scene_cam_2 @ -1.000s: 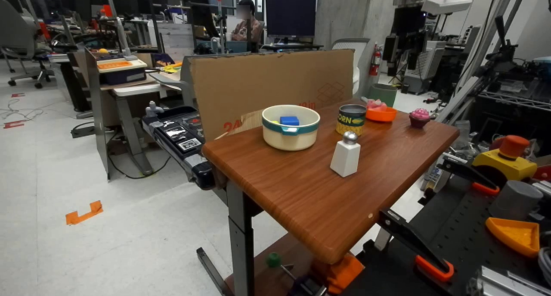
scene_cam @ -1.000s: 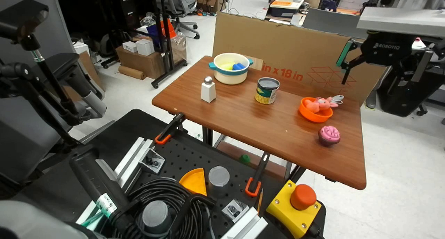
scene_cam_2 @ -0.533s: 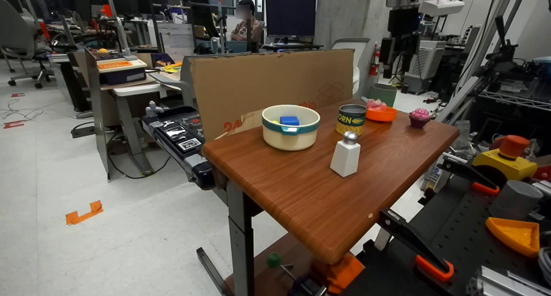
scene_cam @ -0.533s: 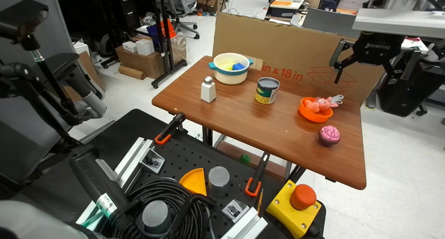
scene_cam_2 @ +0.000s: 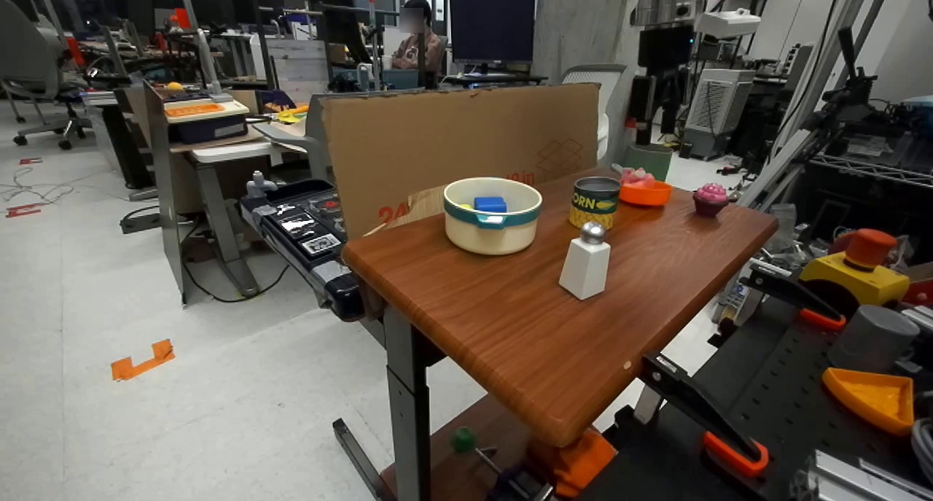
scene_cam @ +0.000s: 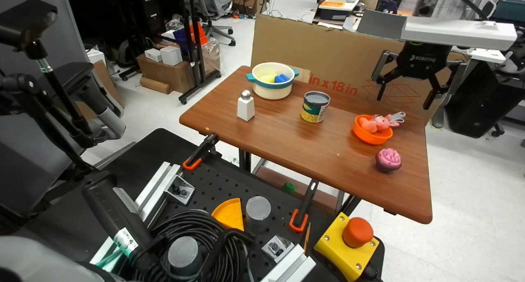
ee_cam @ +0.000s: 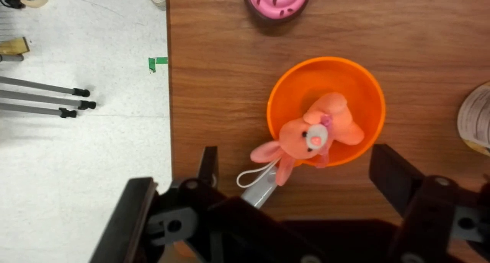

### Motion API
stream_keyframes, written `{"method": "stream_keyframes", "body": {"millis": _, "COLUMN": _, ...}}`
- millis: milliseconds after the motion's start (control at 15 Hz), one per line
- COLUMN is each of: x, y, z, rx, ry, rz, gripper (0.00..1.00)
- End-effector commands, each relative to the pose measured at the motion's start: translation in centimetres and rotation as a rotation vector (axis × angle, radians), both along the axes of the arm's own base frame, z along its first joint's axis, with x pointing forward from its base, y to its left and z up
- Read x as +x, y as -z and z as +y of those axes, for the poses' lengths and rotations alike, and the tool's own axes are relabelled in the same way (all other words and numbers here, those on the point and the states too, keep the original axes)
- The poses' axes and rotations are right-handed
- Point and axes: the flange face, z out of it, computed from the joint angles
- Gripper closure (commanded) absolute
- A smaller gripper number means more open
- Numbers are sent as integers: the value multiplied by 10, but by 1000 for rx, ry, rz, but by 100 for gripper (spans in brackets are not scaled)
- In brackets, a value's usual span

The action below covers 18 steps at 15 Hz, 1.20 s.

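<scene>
Bunny of pink plush [ee_cam: 312, 134] lies in round orange plastic bowl [ee_cam: 325, 73], ears over rim, below black two-finger end effector [scene_cam: 404, 102] (spread wide, holding nothing); its long axis slants across the closing line.

I'm counting one pink plush bunny [ee_cam: 298, 139], one orange bowl [scene_cam: 369, 138], one cupcake [scene_cam: 388, 160], one corn can [scene_cam: 315, 107], one white shaker [scene_cam: 246, 108] and one pot [scene_cam: 272, 92] that's sporting two teal handles [scene_cam: 250, 77]. Plus one brown tabletop [scene_cam: 279, 132] is showing up. I'm also spotting two black-and-orange clamps [scene_cam: 306, 199], two gray cylinders [scene_cam: 258, 211], one yellow wedge tray [scene_cam: 231, 214], one red button [scene_cam: 358, 232], one big cardboard panel [scene_cam: 320, 48] and, lol, just one person [scene_cam_2: 421, 49].
</scene>
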Motion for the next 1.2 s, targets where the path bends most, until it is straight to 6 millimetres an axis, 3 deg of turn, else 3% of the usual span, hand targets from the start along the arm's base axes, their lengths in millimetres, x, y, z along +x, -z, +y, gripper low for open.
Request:
{"method": "stream_keyframes", "body": {"millis": 0, "x": 11, "y": 10, "z": 4, "rx": 27, "ry": -52, "rz": 61, "gripper": 0}}
{"method": "stream_keyframes", "body": {"millis": 600, "x": 18, "y": 21, "z": 11, "rx": 33, "ry": -104, "rz": 157, "gripper": 1}}
{"method": "stream_keyframes", "body": {"millis": 733, "x": 20, "y": 24, "z": 12, "rx": 35, "ry": -112, "rz": 177, "gripper": 25}}
{"method": "stream_keyframes", "body": {"millis": 800, "x": 22, "y": 26, "z": 13, "rx": 31, "ry": -118, "rz": 190, "gripper": 26}}
{"method": "stream_keyframes", "body": {"millis": 1133, "x": 29, "y": 40, "z": 11, "rx": 37, "ry": -146, "rz": 245, "gripper": 64}}
